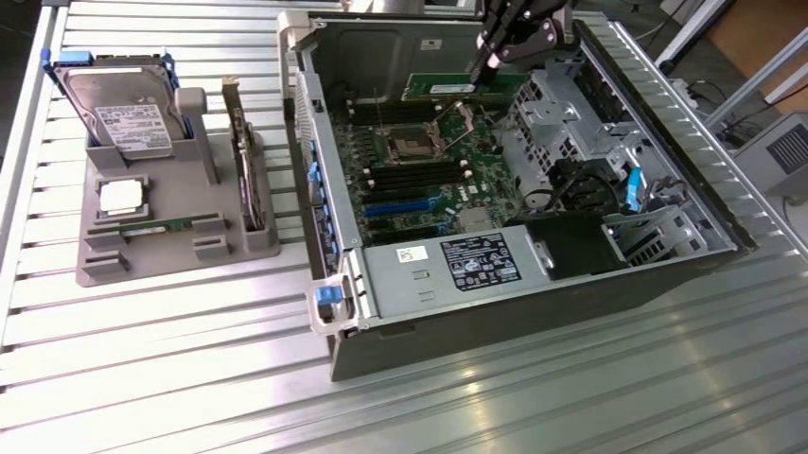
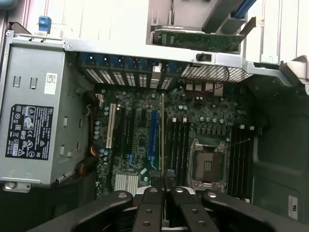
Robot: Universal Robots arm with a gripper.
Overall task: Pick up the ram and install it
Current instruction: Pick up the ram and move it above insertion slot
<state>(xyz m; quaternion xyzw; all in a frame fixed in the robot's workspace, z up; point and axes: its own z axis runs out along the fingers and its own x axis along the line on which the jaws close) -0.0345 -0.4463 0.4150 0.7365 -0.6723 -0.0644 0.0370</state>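
The ram (image 1: 455,88) is a slim green stick held level over the motherboard (image 1: 436,194), toward the far end of the open computer case (image 1: 505,284). My gripper (image 1: 495,64) is shut on it from above. In the wrist view the ram (image 2: 162,130) appears edge-on as a thin line running out from between my close-set fingertips, gripper (image 2: 162,182). It lines up beside the black memory slots (image 2: 176,140) next to the empty CPU socket (image 2: 206,164). Whether the ram touches a slot I cannot tell.
At the exterior view's left, a grey fixture (image 1: 101,265) holds a hard drive (image 1: 127,118), a square silver CPU chip (image 1: 121,196), an upright expansion card (image 1: 242,161) and a thin green strip (image 1: 158,227). A grey power supply (image 1: 461,265) fills the case's near end, drive cages (image 1: 569,113) its right.
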